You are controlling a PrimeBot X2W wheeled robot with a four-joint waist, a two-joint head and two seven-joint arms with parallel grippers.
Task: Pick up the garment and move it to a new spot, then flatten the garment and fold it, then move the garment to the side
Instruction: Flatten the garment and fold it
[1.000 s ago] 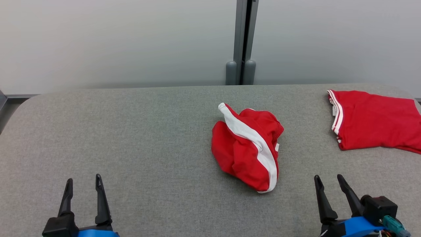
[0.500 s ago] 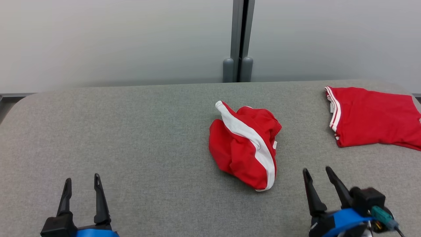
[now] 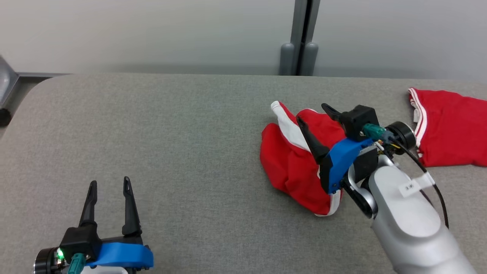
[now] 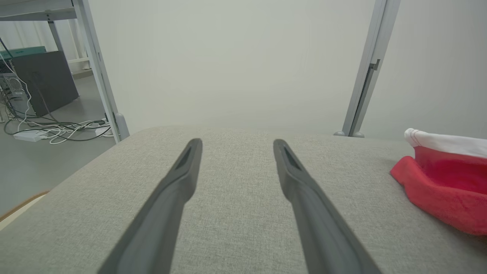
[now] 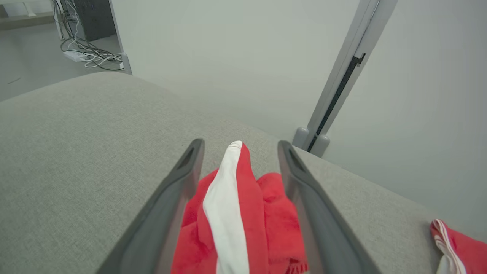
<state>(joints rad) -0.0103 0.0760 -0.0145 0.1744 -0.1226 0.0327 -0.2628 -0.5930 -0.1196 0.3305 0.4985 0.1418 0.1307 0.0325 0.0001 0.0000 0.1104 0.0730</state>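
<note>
The garment (image 3: pixel 289 167) is a crumpled red piece with a broad white stripe, lying right of centre on the grey padded table (image 3: pixel 171 125). My right gripper (image 3: pixel 311 113) hangs open just above it, one finger on each side of the raised striped fold. In the right wrist view the garment (image 5: pixel 236 213) rises between the open fingers of the right gripper (image 5: pixel 239 146); I cannot tell if they touch it. My left gripper (image 3: pixel 109 181) stands open near the front left, over bare table. The left wrist view has the left gripper (image 4: pixel 236 146) open, the garment (image 4: pixel 445 190) far to its right.
A second red garment with white trim (image 3: pixel 452 129) lies flat at the table's far right, and its corner (image 5: pixel 456 243) is in the right wrist view. A grey post (image 3: pixel 300 38) stands against the wall behind the table. Cables (image 4: pixel 57 129) lie on the floor beyond the left edge.
My right arm has swung forward and to the left, from the front edge to over the garment. The head camera has shifted. The left gripper has stayed where it was.
</note>
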